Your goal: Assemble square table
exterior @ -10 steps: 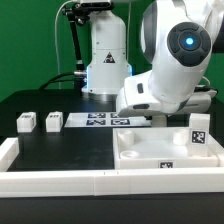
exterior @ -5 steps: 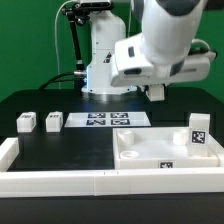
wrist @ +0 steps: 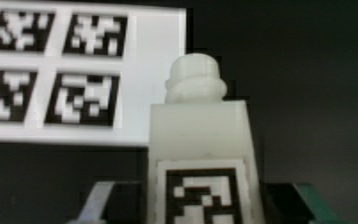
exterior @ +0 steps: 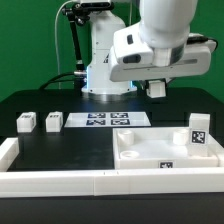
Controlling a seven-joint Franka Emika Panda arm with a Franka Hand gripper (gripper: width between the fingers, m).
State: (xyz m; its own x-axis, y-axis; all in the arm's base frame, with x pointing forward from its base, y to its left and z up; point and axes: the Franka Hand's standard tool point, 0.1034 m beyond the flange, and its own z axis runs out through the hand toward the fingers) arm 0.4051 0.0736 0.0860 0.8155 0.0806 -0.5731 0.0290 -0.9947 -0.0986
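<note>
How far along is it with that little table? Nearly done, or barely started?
It looks early. Possibly done: the corner leg stands upright on the top, though I cannot tell whether it is fastened. In hand: the end effector grips the held leg in the air. Left: that one and the two loose legs at the exterior view's left, apart from the top.

arm shell (exterior: pixel 165 18): glossy white, smooth and rounded, with soft light patches on its curves
base column (exterior: pixel 106 55): white, widening toward the foot, topped by a dark collar with small green glints
wrist block (exterior: pixel 140 58): white boxy housing with rounded edges, grey in shadow underneath
gripper (exterior: pixel 157 89): small dark part under the wrist block, too small for detail
fingers (wrist: pixel 101 202): dark grey-green, flat-sided, blurred in the wrist view
cable (exterior: pixel 72 45): thin, black, beside the base column
</note>
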